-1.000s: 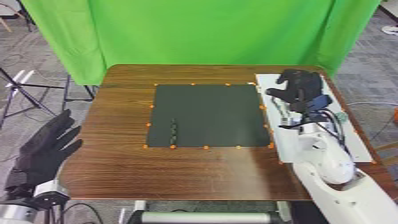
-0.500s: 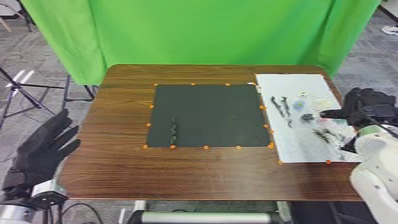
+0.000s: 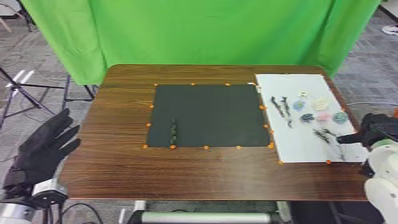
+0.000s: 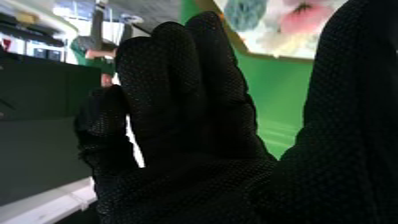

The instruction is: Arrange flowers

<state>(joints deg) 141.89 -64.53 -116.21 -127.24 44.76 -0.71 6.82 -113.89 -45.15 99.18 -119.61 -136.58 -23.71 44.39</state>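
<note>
The dark mat (image 3: 209,110) seems meant as the picture ground, since one green stem (image 3: 173,132) lies on it alone, upright to the viewer and left of the middle, probably to leave room for blooms above and more stems beside it. The rest wait on the white sheet (image 3: 284,84) to the right, spread apart so that each can be picked singly: dark twigs (image 3: 287,106) on its mat side, sprigs (image 3: 324,136) nearer the robot, and the pink flower (image 3: 323,117), green flower (image 3: 339,117), cream flower (image 3: 321,104) and blue flower (image 3: 298,105) between. The right robot hand (image 3: 382,128) is at the sheet's outer edge, fingers partly curled, thumb apart, holding nothing; a pick from the sheet likely comes next, and thin sprigs could slip or drag their neighbours. The left robot hand (image 3: 37,150) is open and empty beside the desk (image 3: 178,172), out of the way. Orange marks, likely placement guides, dot the mat's border on the brown wood. Behind hangs a green curtain (image 3: 204,35), with grey floor (image 3: 360,50) around.
</note>
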